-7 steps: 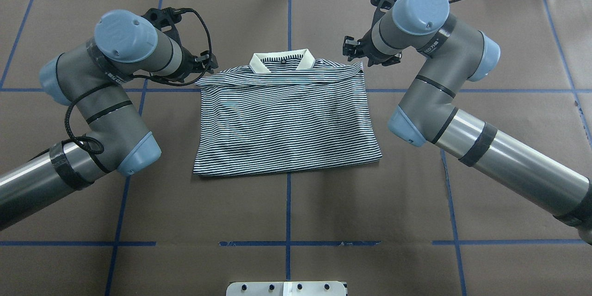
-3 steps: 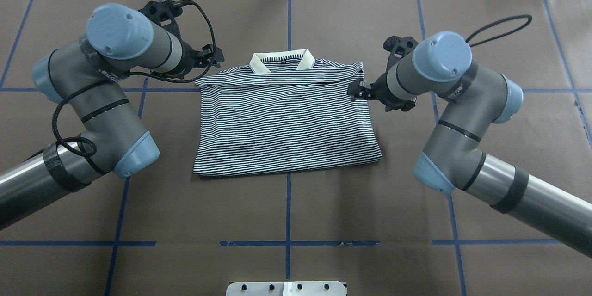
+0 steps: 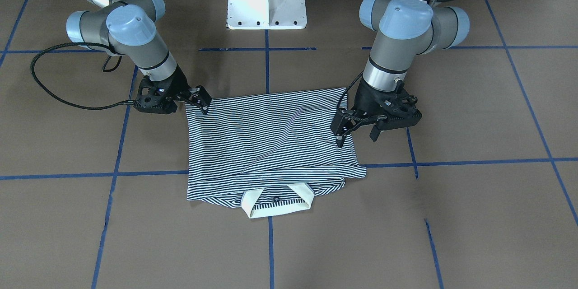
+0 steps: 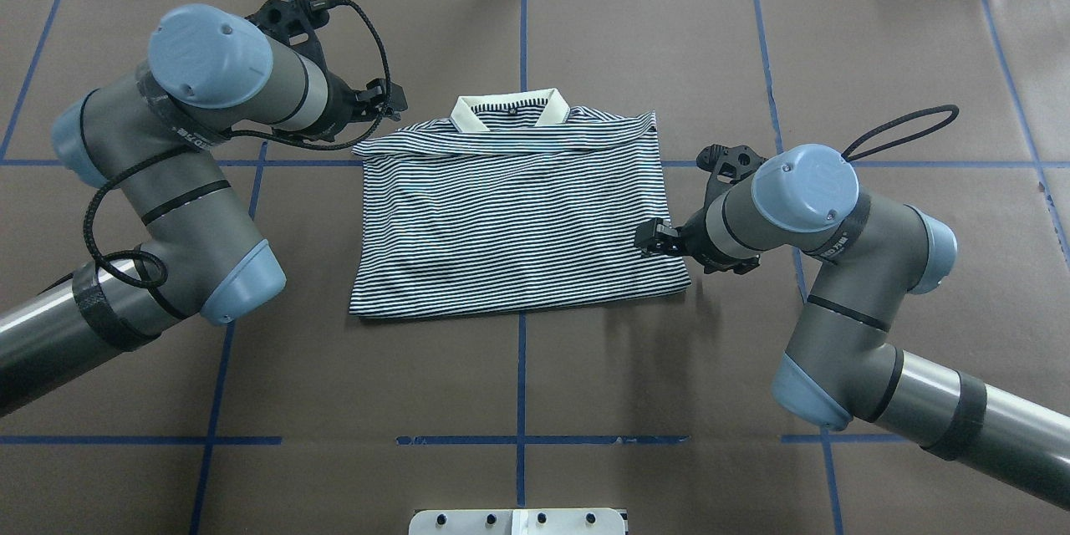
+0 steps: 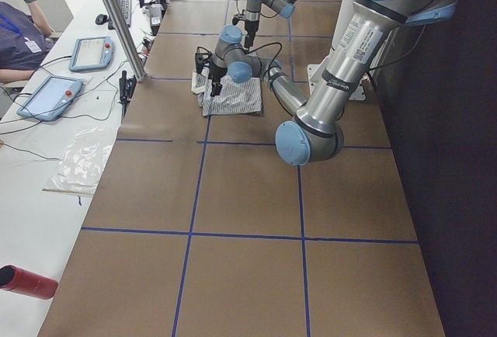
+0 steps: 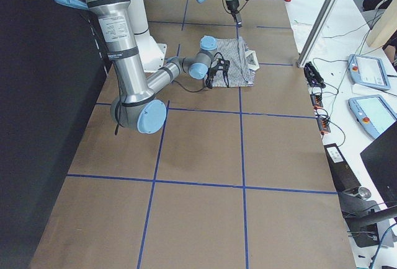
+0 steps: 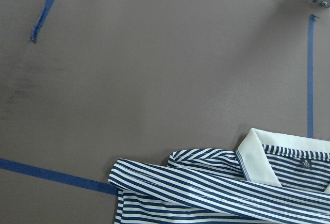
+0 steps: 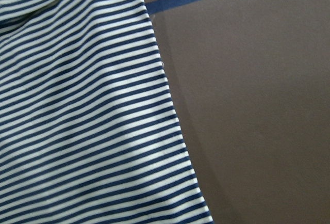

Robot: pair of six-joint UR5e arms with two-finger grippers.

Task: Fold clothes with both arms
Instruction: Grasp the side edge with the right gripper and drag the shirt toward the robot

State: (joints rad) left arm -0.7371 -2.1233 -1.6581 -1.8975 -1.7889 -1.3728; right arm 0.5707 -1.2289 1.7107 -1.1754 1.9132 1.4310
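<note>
Overhead and front views face oppositely, sharing the shirt (image 4: 510,217); end cameras sight along the table (image 4: 585,368); wrist cameras close-up.

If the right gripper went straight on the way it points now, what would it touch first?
Probably the polo shirt, at its side edge near the hem corner. The right gripper points down and inward at that edge, and its wrist view shows stripes ahead. Height above the cloth is unclear.

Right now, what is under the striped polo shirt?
Brown table cover, with blue tape lines passing beneath the polo shirt. Its folded lower layers and the surface directly below are covered, unseen.
</note>
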